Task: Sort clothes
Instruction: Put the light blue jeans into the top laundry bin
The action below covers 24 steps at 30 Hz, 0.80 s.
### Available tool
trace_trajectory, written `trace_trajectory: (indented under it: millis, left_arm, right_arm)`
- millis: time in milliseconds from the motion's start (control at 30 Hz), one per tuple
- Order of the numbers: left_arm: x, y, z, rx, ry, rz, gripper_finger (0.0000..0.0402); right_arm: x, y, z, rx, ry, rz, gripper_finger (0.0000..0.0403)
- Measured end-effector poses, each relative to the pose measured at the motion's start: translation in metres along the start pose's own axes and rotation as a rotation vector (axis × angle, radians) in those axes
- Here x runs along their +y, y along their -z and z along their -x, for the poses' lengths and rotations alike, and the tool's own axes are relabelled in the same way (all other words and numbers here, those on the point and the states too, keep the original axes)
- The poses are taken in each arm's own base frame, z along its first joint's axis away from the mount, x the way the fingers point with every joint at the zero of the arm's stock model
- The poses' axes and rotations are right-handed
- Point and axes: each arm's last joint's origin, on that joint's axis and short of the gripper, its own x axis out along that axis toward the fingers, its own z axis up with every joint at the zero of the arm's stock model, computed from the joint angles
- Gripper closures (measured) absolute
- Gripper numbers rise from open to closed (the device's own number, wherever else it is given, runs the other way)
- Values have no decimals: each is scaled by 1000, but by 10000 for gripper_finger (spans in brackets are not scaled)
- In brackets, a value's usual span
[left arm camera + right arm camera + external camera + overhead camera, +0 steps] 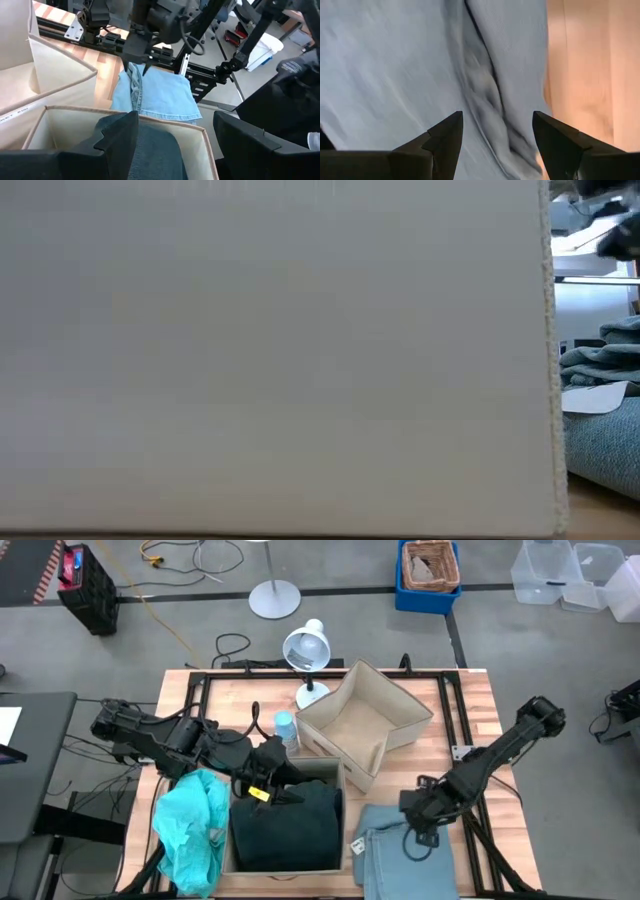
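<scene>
Denim garment (pixel 405 862) at the worktop's front edge lies soft, limp and light, best pinched at its raised central fold, right gripper (pixel 497 132) fingers apart just above it, left gripper (pixel 170 145) open over the boxed dark green garment (pixel 290 825).

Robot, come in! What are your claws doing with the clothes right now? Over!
Left gripper open above dark garment in near box. Right gripper open over pale blue garment. Turquoise garment waiting beside box. Nothing blocking.
</scene>
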Motion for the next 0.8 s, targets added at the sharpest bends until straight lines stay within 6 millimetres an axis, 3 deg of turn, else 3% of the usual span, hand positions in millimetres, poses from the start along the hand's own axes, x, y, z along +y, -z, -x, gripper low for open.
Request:
trace_trajectory:
  millis: [133,267,467,800]
  left_arm:
    - [0,0,0,0,0,3,150]
    - [0,0,0,0,0,9,150]
    - [1,-1,0,-15,-29,26,150]
    - [3,-2,0,-44,-79,86,150]
  right_arm:
    - [-18,18,-6,28,-78,-25,147]
    - [-32,22,-5,-20,-167,-57,147]
    - [-53,20,-6,-42,-211,-32,147]
    - [-84,12,-30,-33,-287,12,147]
